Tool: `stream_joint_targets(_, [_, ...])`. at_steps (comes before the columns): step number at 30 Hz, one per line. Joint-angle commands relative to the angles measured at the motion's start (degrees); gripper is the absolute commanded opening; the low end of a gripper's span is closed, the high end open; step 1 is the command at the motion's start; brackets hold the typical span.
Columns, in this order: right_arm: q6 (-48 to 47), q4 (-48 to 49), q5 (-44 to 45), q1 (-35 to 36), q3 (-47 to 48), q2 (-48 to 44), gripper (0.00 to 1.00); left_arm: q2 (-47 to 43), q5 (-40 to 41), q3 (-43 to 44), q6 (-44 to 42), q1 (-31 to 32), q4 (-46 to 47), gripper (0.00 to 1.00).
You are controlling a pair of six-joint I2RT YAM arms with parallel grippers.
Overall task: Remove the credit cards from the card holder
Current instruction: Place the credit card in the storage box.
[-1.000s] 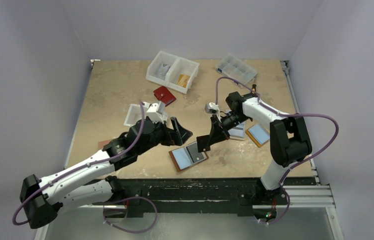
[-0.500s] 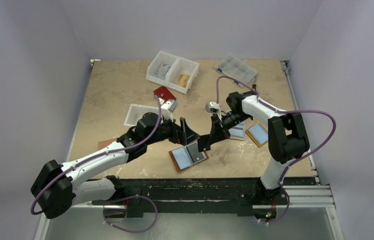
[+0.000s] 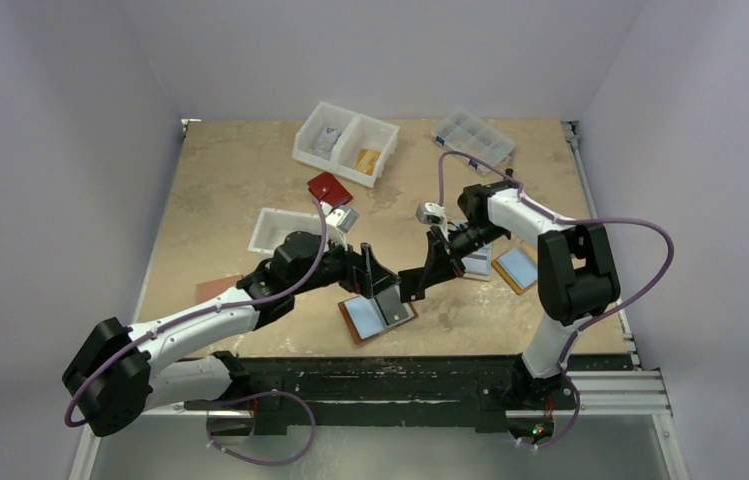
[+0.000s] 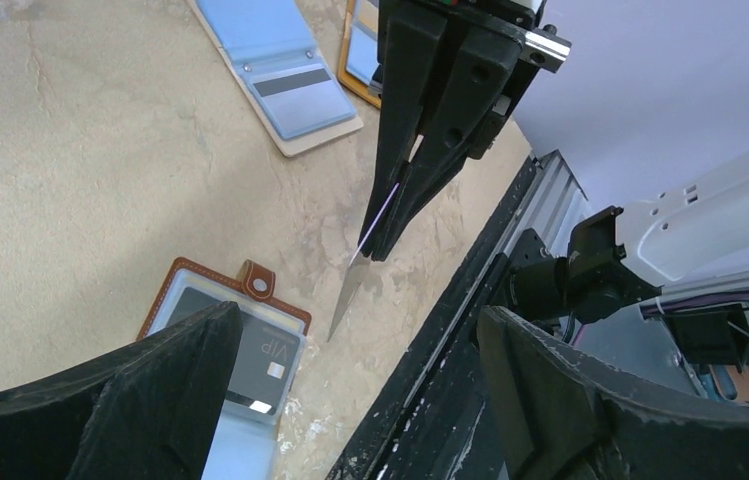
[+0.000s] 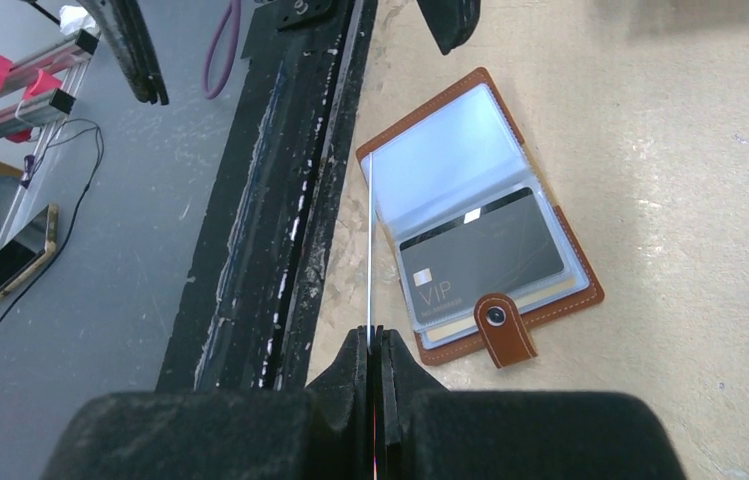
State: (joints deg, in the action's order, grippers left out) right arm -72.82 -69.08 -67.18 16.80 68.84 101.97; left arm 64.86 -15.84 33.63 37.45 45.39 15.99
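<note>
The card holder (image 3: 362, 318) lies open near the table's front edge, brown with a snap tab (image 5: 506, 328). It also shows in the right wrist view (image 5: 450, 140) and the left wrist view (image 4: 182, 276). A dark credit card marked VIP (image 5: 480, 255) sits in its clear sleeve. My right gripper (image 3: 410, 291) is shut on a second thin card (image 5: 370, 240), seen edge-on (image 4: 352, 290), and holds it roughly flat well above the table beside the holder. My left gripper (image 3: 370, 280) is open and empty, hovering over the holder, with its jaws wide either side of the held card.
Two tan holders with blue panels (image 3: 476, 262) (image 3: 517, 268) lie to the right. A red wallet (image 3: 329, 189), a small white tray (image 3: 276, 229), a white two-part bin (image 3: 345, 143) and a clear organiser box (image 3: 472, 135) sit farther back. The black front rail (image 3: 400, 372) is close.
My left arm has reached to the right, bringing its open gripper over the holder and close to the right gripper. The right gripper has kept the card and barely shifted.
</note>
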Motion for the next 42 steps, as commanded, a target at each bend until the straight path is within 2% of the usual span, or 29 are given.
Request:
stream_joint_targets(1, [-4.8, -4.1, -3.3, -0.1, 2.7, 0.8, 0.00, -1.1, 1.1, 1.0, 1.3, -0.3, 0.5, 0.94])
stream_joint_targets(10, [-7.8, -6.6, -3.5, -0.1, 3.1, 1.7, 0.00, -0.4, -0.5, -1.5, 3.6, -0.3, 6.3, 0.87])
stream_joint_targets(18, [-8.4, -7.4, -3.5, -0.2, 3.3, 2.0, 0.00, 9.2, -5.2, 0.1, 4.0, -0.2, 14.8, 0.66])
stream_joint_targets(20, [-8.4, -7.5, -3.5, -0.1, 3.3, 2.2, 0.00, 11.5, -6.3, 1.1, 3.9, -0.3, 15.5, 0.57])
stream_joint_targets(22, [-8.3, -7.3, -3.6, -0.1, 3.3, 2.2, 0.00, 13.9, -8.7, 2.4, 3.9, -0.2, 15.8, 0.37])
stream_joint_targets(23, [-7.9, -7.0, -3.5, -0.1, 3.2, 2.2, 0.00, 15.0, -9.6, 2.8, 4.3, -0.1, 15.9, 0.33])
stream_joint_targets(33, [-7.1, -6.1, -3.6, 0.0, 2.5, 1.7, 0.00, 16.8, -7.5, 3.5, 3.3, 3.1, 17.3, 0.23])
stream_joint_targets(36, [-7.0, -5.9, -3.8, 0.0, 2.2, 1.1, 0.00, 17.2, -7.9, 3.5, 3.7, 3.6, 18.9, 0.00])
stream_joint_targets(37, [-6.9, -5.8, -3.9, 0.0, 2.1, 0.8, 0.00, 17.4, -8.2, 3.3, 4.1, 3.6, 19.7, 0.00])
stream_joint_targets(39, [-6.6, -5.3, -4.2, 0.0, 1.7, 0.4, 0.13, 17.3, -7.8, 3.1, 5.1, 3.7, 19.9, 0.00])
stream_joint_targets(42, [-4.6, -3.3, -4.9, 0.0, 1.3, -0.8, 0.36, 15.0, -5.0, 1.7, 5.5, 3.6, 18.0, 0.00])
